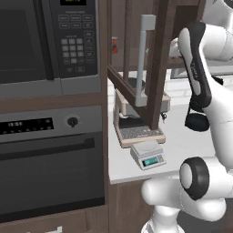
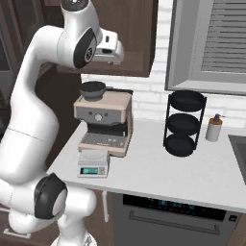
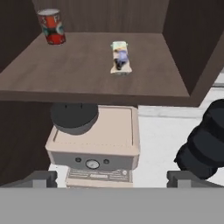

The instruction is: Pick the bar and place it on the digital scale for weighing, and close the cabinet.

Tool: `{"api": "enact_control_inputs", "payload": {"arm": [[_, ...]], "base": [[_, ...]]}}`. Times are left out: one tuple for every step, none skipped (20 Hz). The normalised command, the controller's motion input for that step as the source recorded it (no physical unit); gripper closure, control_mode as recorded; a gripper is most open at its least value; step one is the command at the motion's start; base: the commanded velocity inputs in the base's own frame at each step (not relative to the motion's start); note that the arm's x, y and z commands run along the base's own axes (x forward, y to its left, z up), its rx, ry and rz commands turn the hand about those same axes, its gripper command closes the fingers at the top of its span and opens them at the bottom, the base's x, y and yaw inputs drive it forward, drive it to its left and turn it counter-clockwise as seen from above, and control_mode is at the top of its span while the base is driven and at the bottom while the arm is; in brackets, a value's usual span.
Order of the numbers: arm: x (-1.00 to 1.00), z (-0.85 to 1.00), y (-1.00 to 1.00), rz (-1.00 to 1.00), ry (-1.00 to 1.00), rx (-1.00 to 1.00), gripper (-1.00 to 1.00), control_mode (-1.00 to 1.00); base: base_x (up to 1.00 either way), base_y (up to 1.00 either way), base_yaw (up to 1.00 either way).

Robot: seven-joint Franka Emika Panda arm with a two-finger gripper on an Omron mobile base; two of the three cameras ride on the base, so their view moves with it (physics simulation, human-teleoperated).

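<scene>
Spread wide and empty, our jaws face the bar (image 3: 120,58) lying ahead on the cabinet (image 3: 87,70) shelf; we judge it light, flat, slippery-wrapped, best pinched across its narrow middle.

The arm (image 2: 29,120) is glossy white, built of thick rounded segments that swell at each joint. Dark, near-black rings and caps mark the joints: a round black disc edged in grey sits on the low elbow (image 1: 195,175), and a long black oval panel runs along the upper link (image 1: 198,68). A black cap also sits on the shoulder joint (image 2: 86,45). The hand (image 2: 108,48) is a white, boxy block with a small dark spot on its side. The finger tips (image 3: 41,178) are small, grey and squared.
</scene>
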Motion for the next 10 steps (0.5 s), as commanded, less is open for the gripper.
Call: {"api": "enact_control_inputs", "payload": {"arm": [[0.73,0.0,0.0,0.0,-0.07,0.0,-1.0,-1.0],[0.72,-0.02,0.0,0.0,-0.06,0.0,-1.0,-1.0],[0.7,-0.05,0.0,0.0,-0.07,0.0,-1.0,-1.0],[0.57,-0.09,0.0,0.0,-0.09,0.0,-1.0,-1.0],[0.52,-0.13,0.01,0.0,-0.11,0.0,-1.0,-1.0],[0.54,-0.18,0.14,0.0,-0.11,0.0,-1.0,-1.0],[0.57,-0.22,0.18,0.0,-0.11,-0.01,-1.0,-1.0],[0.59,-0.26,0.14,0.0,-0.09,0.0,-1.0,-1.0],[0.59,-0.3,0.07,0.0,-0.07,0.0,-1.0,-1.0],[0.51,-0.28,0.01,0.0,-0.06,0.0,-1.0,-1.0]], "base": [[0.0,0.0,0.0],[0.0,0.0,0.0],[0.0,0.0,0.0],[0.0,0.0,0.0],[0.0,0.0,0.0],[0.0,0.0,0.0],[0.0,0.0,0.0],[0.0,0.0,0.0],[0.0,0.0,0.0],[0.0,0.0,0.0]]}}
